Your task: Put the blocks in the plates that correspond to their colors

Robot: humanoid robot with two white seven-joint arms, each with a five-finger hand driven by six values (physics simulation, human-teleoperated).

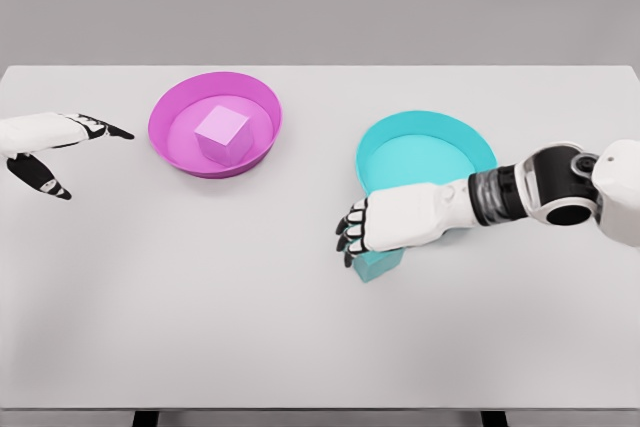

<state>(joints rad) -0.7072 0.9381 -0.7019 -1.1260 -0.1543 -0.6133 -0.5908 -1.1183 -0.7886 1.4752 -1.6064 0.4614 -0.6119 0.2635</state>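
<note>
- White tabletop [250, 327] is being worked over; the pink block [222, 130] is already lying in the pink plate [170, 107].
- Right hand [375, 224] is being lowered onto the cyan block [381, 264]; whether its fingers [349, 232] are closed on it cannot be told.
- Grip should be confirmed before the block is lifted over the cyan plate [470, 142] rim.
- Left hand [45, 142] is being held aside, fingers spread and empty.

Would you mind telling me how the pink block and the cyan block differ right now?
The pink block lies inside the pink plate; the cyan block stands on the table, just outside the cyan plate. The pink block is untouched and fully visible; the cyan block is mostly covered by the right hand. Both match their plates' colors.
</note>
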